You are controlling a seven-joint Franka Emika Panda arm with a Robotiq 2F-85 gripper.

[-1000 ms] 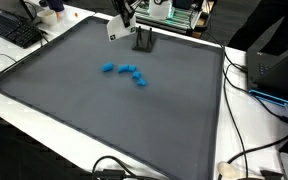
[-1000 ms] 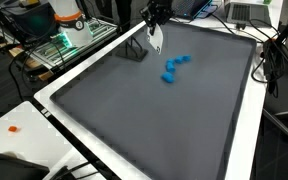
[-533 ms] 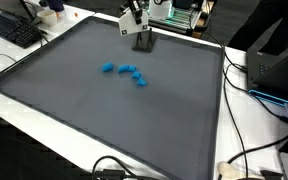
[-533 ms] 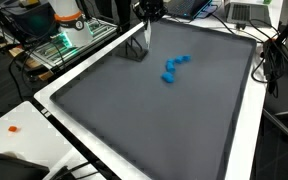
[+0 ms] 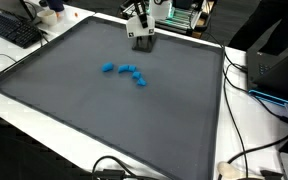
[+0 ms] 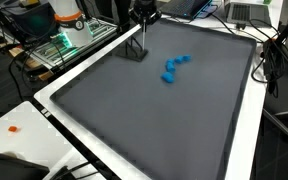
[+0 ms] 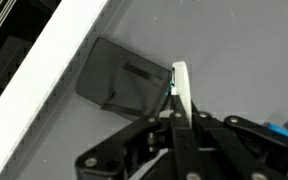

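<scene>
Closure of the end effector (image 7: 177,120) on a thin white piece (image 7: 181,88) is seen in the wrist view. The jaws are drawn almost together, with the piece clamped edge-on between them and sticking out past the tips. The piece is held over the grey mat (image 7: 234,50), just beside a dark block (image 7: 122,85) that is set on the mat near the white border of the tabletop (image 7: 54,70). In both exterior views the end effector is placed above that block (image 5: 142,41) (image 6: 134,52), at the far edge of the mat. A few small blue pieces (image 5: 126,72) are scattered near the middle of the mat, well apart from the block. The white piece does not touch the mat.
</scene>
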